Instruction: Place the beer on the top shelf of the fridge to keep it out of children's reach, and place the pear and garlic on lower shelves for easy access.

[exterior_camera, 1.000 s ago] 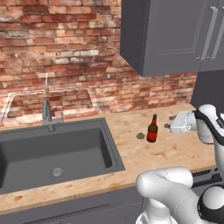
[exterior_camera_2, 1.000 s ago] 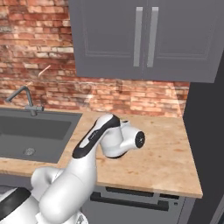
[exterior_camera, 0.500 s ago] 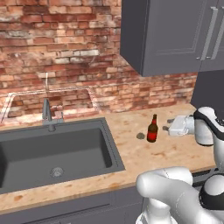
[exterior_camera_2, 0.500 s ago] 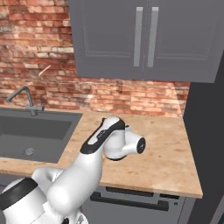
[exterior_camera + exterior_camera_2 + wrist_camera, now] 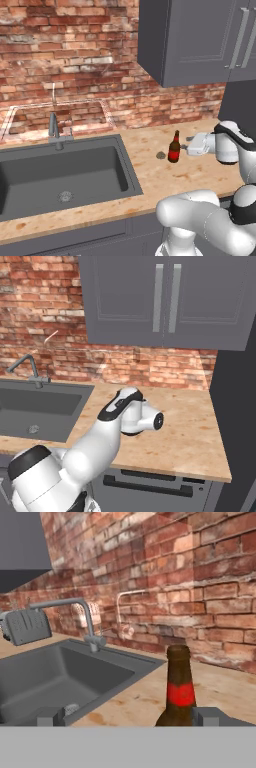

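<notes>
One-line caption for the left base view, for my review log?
Open gripper reaches in from the right toward the upright beer on the wooden counter, beside the dark sink.

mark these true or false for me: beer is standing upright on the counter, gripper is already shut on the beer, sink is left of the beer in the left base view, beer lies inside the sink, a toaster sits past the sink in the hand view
1. The beer stands upright on the counter. True.
2. The gripper is shut on the beer. False: its jaws stand open, close beside the bottle, not gripping it.
3. The sink is left of the beer in the left base view. True.
4. The beer lies inside the sink. False: it stands on the counter beside it.
5. A toaster sits past the sink in the hand view. True.
</notes>
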